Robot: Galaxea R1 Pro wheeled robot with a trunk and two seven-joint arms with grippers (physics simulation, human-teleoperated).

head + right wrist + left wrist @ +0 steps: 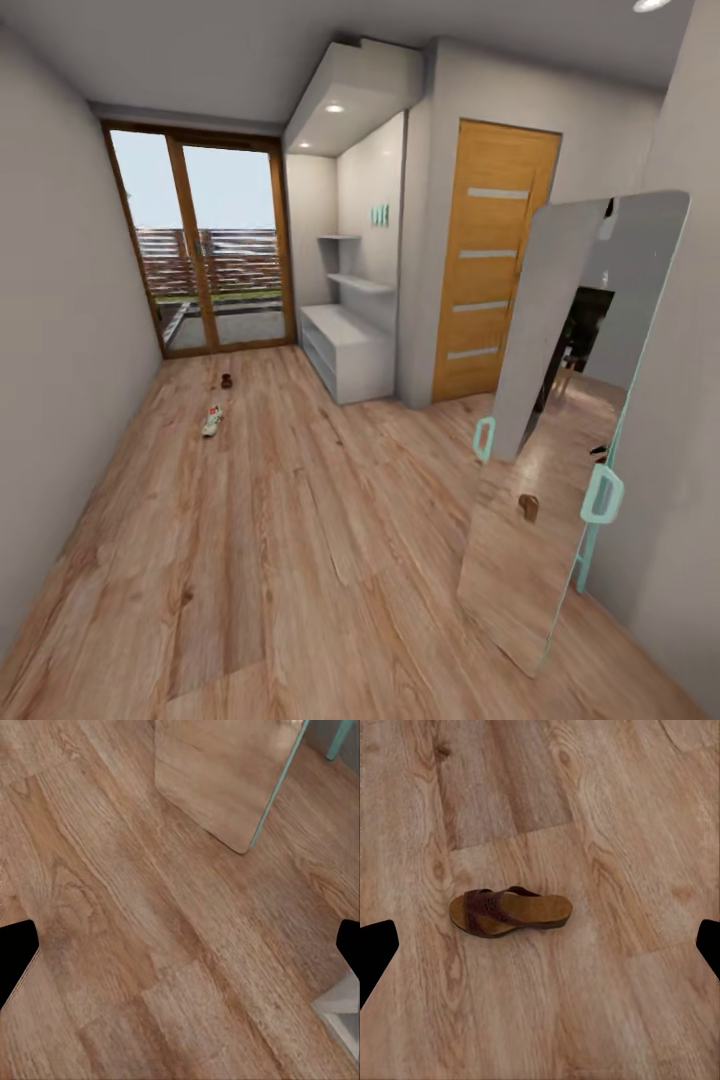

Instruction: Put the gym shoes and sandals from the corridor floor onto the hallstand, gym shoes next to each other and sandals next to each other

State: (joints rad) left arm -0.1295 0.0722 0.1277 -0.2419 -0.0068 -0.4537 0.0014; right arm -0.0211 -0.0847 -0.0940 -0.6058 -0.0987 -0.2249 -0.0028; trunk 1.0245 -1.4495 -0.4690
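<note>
Corridor floor (300, 560) mostly bare wood. Hallstand (350, 355) far off at 1 o'clock, gym shoe (212, 421) at 11, second sandal (227, 381) past it. Left gripper (540, 945) spread wide, empty, hanging over sandal (510, 912), lined up for grab, I reckon. Right gripper (180, 952) spread too, nothing held, mirror (225, 780) ahead.

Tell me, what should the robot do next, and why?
Probably lower the left hand onto the brown sandal. It lies flat on the wood floor between the open fingers, untouched. The hallstand waits far down the corridor.
</note>
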